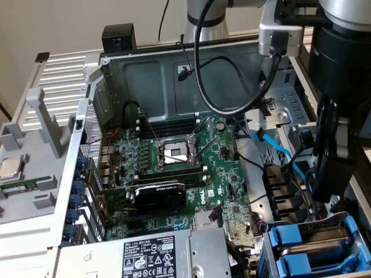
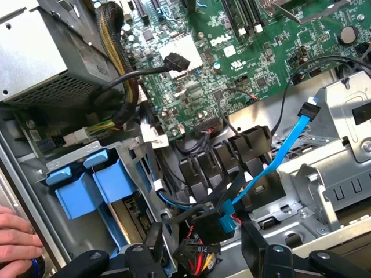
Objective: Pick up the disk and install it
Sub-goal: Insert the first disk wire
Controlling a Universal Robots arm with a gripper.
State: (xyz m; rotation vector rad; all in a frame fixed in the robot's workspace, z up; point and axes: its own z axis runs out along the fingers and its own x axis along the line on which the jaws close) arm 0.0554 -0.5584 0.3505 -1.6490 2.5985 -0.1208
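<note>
My gripper hangs over the right side of the open computer case, just above the drive cage. In the wrist view my gripper stands open, with its black fingers on either side of a bundle of black and red cables and nothing held. Two blue plastic frames sit side by side in the drive cage at the exterior view's lower right, close beside the fingers. The same frames appear in the wrist view. The disk's metal body is hidden.
A person's hand rests on the case edge near the blue frames. A blue data cable runs loose across black cable clips. The grey power-supply box and motherboard lie in the case. A processor chip lies outside it.
</note>
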